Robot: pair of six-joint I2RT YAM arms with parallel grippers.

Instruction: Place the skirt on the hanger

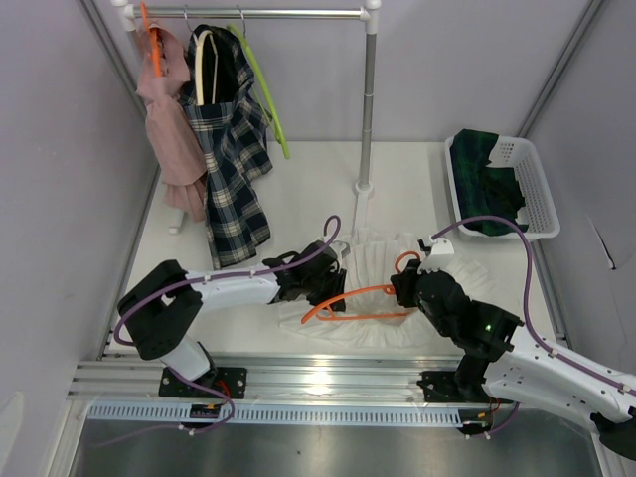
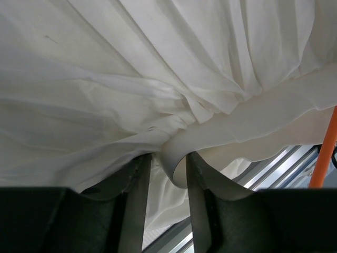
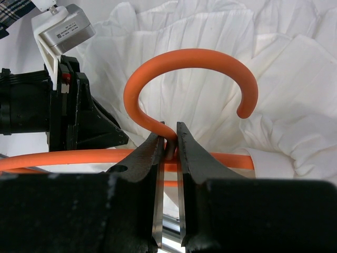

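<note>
The white skirt [image 2: 158, 79] is running off the left wrist view at nine, twelve and three o'clock, while the orange hanger [image 2: 325, 150] is being clipped at four o'clock.

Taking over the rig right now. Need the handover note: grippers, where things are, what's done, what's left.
Left gripper: jaws apart around a fold of the white skirt waistband, not visibly pinched.
Right gripper: shut on the orange hanger at the base of its hook.
Skirt is spread on the table, with the hanger across it.
Done: hanger grasped.
Left: grip the waistband, get the skirt onto the hanger.
</note>
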